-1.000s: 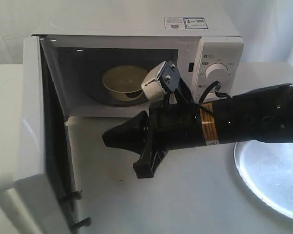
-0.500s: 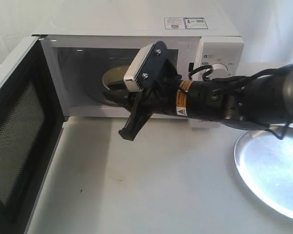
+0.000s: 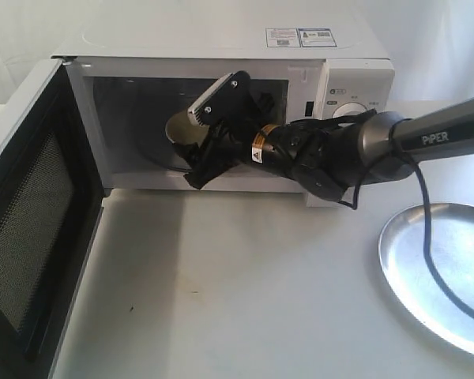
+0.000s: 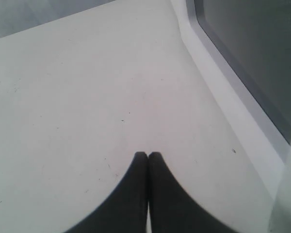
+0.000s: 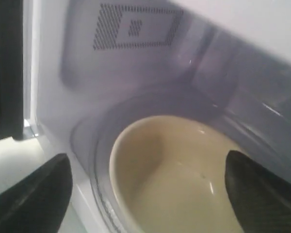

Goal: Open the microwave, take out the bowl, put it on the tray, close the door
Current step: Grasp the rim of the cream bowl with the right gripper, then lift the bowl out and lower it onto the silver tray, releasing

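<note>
Status from my station: step one is done and the retrieval is in hand.

1. The door (image 3: 31,229) of the microwave (image 3: 221,39) stands swung wide to the left, mesh side showing. This leaves the cavity mouth free for a straight reach.
2. The bowl (image 5: 179,174) sits inside the cavity on the glass turntable (image 5: 94,160), upright and not yet lifted.
3. The right claw (image 5: 146,191) is at the cavity mouth with its jaws spread wide. One of the fingers (image 5: 31,199) is off each side of the bowl, neither touching the rim as far as I can tell. I judge the wide spread is meant to straddle the bowl wall before closing.
4. The left claw (image 4: 148,160) is closed on nothing, tips pressed together. It hangs low over the table (image 3: 237,300) beside the door's window face, out of the right arm's path.
5. The tray (image 3: 442,276) lies bare at the right, well apart from the microwave.

Risk noted: the smooth ceramic may slip, and the cavity roof leaves little room to lift.
</note>
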Available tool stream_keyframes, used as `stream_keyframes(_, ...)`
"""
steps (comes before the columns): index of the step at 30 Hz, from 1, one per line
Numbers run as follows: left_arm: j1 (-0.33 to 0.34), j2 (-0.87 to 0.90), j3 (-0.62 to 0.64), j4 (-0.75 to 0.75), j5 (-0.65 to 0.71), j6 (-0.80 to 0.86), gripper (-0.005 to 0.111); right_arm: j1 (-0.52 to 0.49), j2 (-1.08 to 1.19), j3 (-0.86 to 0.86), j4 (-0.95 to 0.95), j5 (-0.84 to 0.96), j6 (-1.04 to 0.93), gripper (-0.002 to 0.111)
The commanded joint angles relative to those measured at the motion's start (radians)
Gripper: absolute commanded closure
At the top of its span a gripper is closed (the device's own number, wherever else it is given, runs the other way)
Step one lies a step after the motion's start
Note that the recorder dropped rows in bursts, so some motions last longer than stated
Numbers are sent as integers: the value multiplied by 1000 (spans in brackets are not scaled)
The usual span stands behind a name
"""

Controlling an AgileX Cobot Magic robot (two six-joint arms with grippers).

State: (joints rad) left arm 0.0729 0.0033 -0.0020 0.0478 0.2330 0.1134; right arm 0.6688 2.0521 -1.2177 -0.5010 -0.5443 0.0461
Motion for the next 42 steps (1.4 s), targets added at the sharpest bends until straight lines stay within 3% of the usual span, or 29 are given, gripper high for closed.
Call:
stream_keyframes(1,-4,-3,2,-3,-1,-5,107,6,57,-49,8,92,-35,28)
stream_keyframes(6,-4,-3,2,-3,-1,-5,107,8,102,-100,8,143,-46,30)
stream_keyframes(8,-4,-3,2,-3,-1,-5,107,12,104,-102,-12,153,-46,41)
stream_keyframes(9,-4,-3,2,-3,-1,-5,107,16,104,-102,-39,157,-46,54)
stream_keyframes(12,-4,-3,2,-3,-1,-5,107,24,104,-108,-48,169,-46,106)
stream_keyframes(17,-4,-3,2,-3,-1,-5,107,44,80,-108,-56,239,-38,108)
stream_keyframes(25,-4,-3,2,-3,-1,-5,107,160,-71,-106,-49,576,9,108)
stream_keyframes(31,-4,-3,2,-3,-1,-5,107,272,-214,-98,42,1037,14,108)
stream_keyframes(36,-4,-3,2,-3,-1,-5,107,288,-297,-44,85,1490,14,108)
stream_keyframes(41,-4,-3,2,-3,-1,-5,107,288,-326,91,-28,1685,136,108)
stream_keyframes(42,-4,-3,2,-3,-1,-5,107,283,-329,144,-157,1760,251,108)
